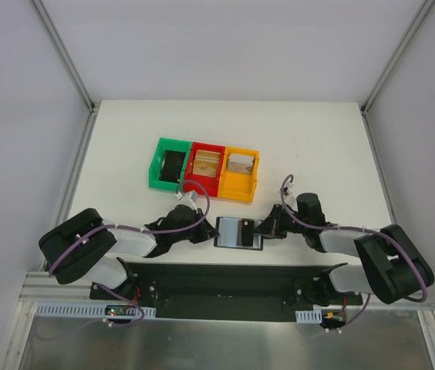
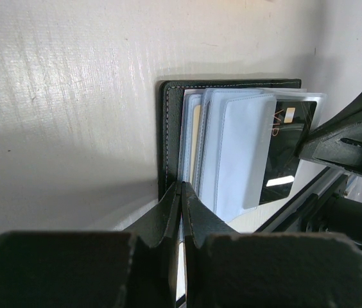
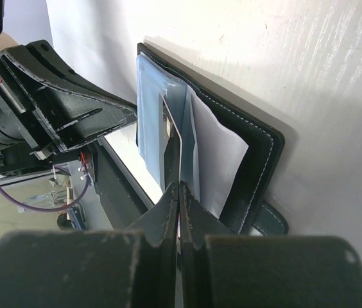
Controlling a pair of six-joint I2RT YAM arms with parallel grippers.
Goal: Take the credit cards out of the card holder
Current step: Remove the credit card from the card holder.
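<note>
Card holder (image 1: pixel 239 232) lies open at lower centre from above, left gripper (image 1: pixel 204 229) and right gripper (image 1: pixel 264 228) clenched beside it. Left wrist: a black credit card (image 2: pixel 196 138) sits sleeved mid-frame. Right wrist: shut tips at the sleeves (image 3: pixel 152 122); removal seems unfinished.

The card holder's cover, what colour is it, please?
Card holder: black, pale stitching; best in right wrist view.

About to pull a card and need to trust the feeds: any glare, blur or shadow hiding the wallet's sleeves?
Left wrist: the clear plastic sleeves of the flat black folding wallet look washed pale, a glint sits on the dark card, and the left end effector is blurred. Right wrist: wallet sharp, right end effector blurred. Top external: even light, wallet small.
</note>
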